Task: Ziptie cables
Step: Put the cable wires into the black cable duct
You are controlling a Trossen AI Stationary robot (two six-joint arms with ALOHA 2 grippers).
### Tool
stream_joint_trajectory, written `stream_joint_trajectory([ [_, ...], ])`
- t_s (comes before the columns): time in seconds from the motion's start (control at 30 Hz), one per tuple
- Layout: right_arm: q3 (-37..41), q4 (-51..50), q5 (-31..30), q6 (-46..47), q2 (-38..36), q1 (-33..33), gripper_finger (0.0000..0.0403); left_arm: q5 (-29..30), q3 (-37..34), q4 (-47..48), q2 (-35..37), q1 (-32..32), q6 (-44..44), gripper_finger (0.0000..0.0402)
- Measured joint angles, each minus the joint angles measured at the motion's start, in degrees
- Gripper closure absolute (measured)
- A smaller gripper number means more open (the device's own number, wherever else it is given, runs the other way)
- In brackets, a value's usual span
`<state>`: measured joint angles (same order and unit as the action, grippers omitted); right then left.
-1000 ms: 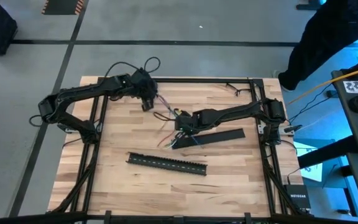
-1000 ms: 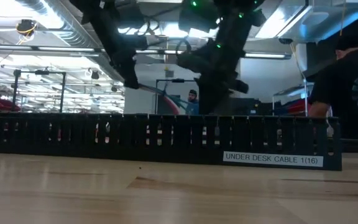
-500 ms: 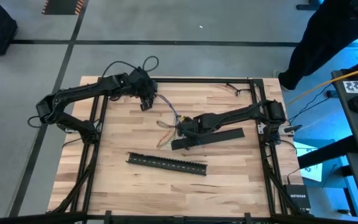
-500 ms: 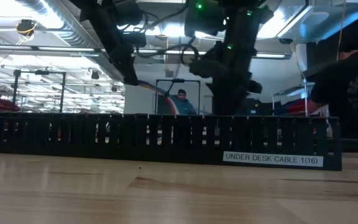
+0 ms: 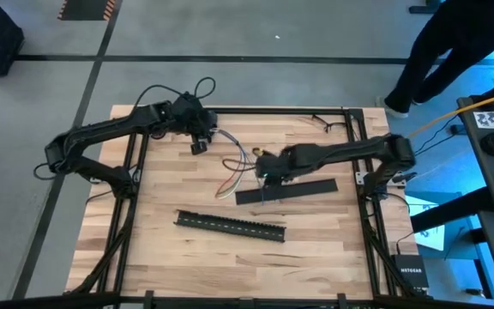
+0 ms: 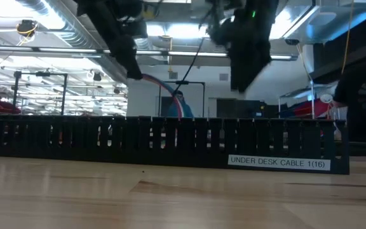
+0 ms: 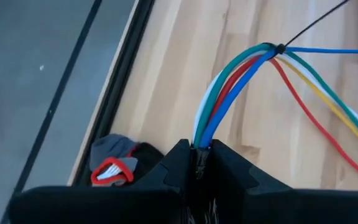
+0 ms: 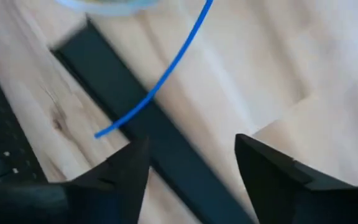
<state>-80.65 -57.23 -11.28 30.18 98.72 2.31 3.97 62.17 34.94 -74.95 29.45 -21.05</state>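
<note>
nearest the front edge of the table point(image 5: 144, 257) lies the long slotted channel point(image 5: 230, 225), and just behind it the flat black cover point(image 5: 286, 190). the right gripper point(image 5: 264, 171) hangs over the cover's left part with its fingers point(image 8: 120, 171) spread apart and nothing between them; a blue wire end lies just below it across the cover. the cables point(image 7: 229, 93), red, white, blue, green and yellow, run from there toward the far left, bound by a thin black ziptie point(image 7: 280, 48) and fanning out past it. the left gripper point(image 5: 199, 142) is clamped on their bundled end near the table's far edge
</note>
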Motion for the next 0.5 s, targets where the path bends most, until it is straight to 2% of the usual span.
stream_joint_trajectory([
  [0.2,-0.7,9.1,-1.2,-9.9,-10.8,-0.2,0.0153,-0.1,0.0,-0.1,5.2,-2.5,-3.8,0.0362],
  [0.4,-0.7,21.2,-1.1,-15.2,-14.4,-3.3,0.0153,-0.4,0.0,-1.8,11.2,-8.2,-5.8,0.0362],
  [0.5,-0.7,26.3,4.4,-18.3,-14.2,-6.3,0.0152,-0.4,0.0,-2.7,13.6,-11.4,-4.6,0.0362],
])
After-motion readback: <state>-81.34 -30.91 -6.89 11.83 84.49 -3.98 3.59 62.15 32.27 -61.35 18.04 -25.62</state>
